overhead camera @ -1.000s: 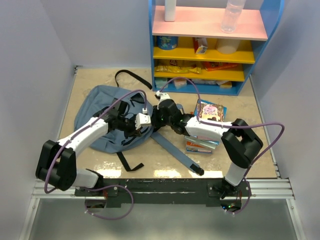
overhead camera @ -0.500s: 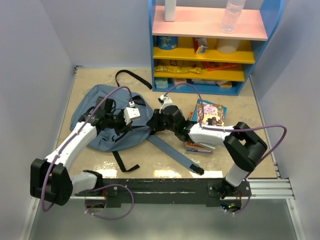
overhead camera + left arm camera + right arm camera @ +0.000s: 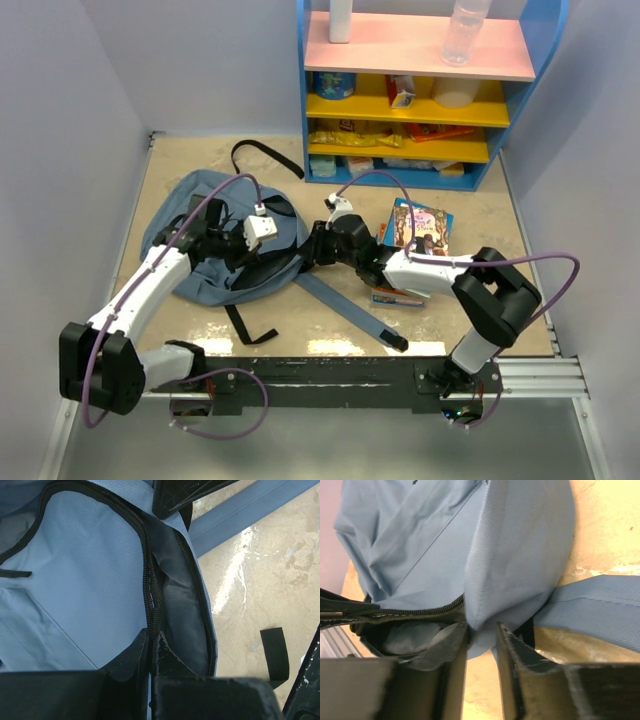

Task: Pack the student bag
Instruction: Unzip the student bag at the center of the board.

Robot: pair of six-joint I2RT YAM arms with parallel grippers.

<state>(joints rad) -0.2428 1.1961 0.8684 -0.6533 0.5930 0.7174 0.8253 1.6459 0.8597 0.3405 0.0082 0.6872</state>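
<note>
Pinching zipper rim of soft grey-blue fabric student bag: left gripper clamped | right gripper: jaws apart, bag fabric between

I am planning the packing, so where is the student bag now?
In the top view, the student bag lies on the left half of the table, with the colourful books to its right.
</note>
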